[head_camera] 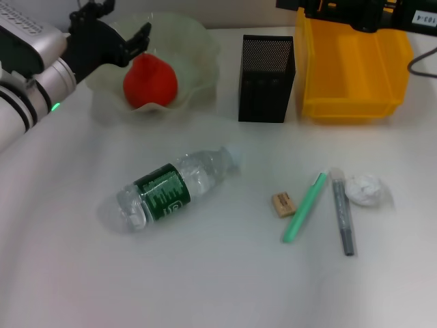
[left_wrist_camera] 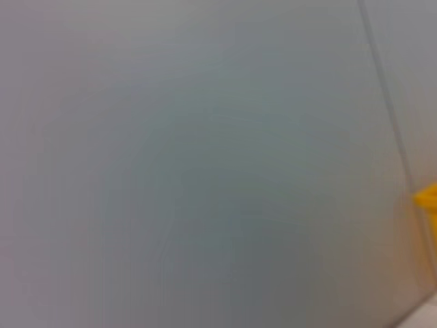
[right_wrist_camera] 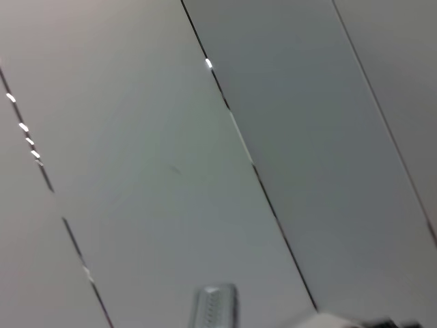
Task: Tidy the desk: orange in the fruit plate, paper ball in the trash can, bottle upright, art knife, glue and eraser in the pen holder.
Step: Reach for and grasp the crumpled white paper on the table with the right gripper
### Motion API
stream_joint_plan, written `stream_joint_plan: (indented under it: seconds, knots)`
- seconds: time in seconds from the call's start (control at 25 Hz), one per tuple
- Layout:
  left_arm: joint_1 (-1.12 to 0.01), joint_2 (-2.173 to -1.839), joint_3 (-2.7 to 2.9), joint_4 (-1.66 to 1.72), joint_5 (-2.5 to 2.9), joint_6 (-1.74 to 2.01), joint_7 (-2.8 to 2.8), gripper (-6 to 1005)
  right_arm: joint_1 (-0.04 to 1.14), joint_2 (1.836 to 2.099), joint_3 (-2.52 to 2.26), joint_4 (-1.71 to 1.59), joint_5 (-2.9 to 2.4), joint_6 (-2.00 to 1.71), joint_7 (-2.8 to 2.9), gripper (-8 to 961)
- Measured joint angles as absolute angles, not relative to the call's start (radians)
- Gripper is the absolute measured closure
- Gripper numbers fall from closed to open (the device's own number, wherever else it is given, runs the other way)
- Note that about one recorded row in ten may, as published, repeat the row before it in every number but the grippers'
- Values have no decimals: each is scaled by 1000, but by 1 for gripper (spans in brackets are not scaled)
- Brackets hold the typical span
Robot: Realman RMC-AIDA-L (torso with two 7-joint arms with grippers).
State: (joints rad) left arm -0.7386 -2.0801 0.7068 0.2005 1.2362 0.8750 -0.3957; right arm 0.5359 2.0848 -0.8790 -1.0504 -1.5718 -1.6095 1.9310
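Three containers line the far side of the tabletop (head_camera: 205, 287) on my head feed. I take the pen holder (head_camera: 266, 78), a square black mesh cup, as my landmark. Left of it sits the fruit plate (head_camera: 198, 41), pale green, translucent, with a wavy rim, and the one orange (head_camera: 149, 82) lies inside it, red-orange and round. Just right of the pen holder stands the trash can (head_camera: 351, 72), bright yellow rigid plastic with an open front; what I see of its inside holds nothing. I cannot see down into the pen holder.

Nearer to me than the pen holder, and to its left, one clear plastic bottle (head_camera: 171, 188) lies on its side, dark green label around the middle, cap end pointing toward the pen holder. Nearer to me and to the right of the pen holder lie four small things: one tan block eraser (head_camera: 283, 203), one slim green stick (head_camera: 305, 206) just beside it, one grey stick (head_camera: 343, 215) further right, and one crumpled white paper ball (head_camera: 365, 190) touching or nearly touching the grey stick's top.

My left gripper (head_camera: 119, 34) hangs over the fruit plate's left rim, black fingers spread apart, holding nothing. My right arm's dark hardware (head_camera: 355, 12) shows above the trash can; I cannot tell its gripper's state. Both wrist feeds show mostly blank panelled surfaces, plus a yellow sliver on the left one and a grey ribbed object at the right one's bottom edge.
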Motion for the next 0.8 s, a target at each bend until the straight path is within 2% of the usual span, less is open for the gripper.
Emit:
stream_joint_plan:
  seconds: [0.12, 0.36, 0.8]
  knots:
    - [-723, -2079, 706, 205, 1202, 896, -398, 244, 535, 2085, -916, -1211, -1685, -1568, 2114, 263]
    - [-697, -2077, 705, 221, 1180, 967, -407, 254, 591, 2085, -1037, -1495, -2118, -1531, 2592, 264]
    - [-689, -2073, 705, 292, 1153, 967, -448, 251, 698, 2085, -1114, -1499, -2575, -1706, 2953, 271]
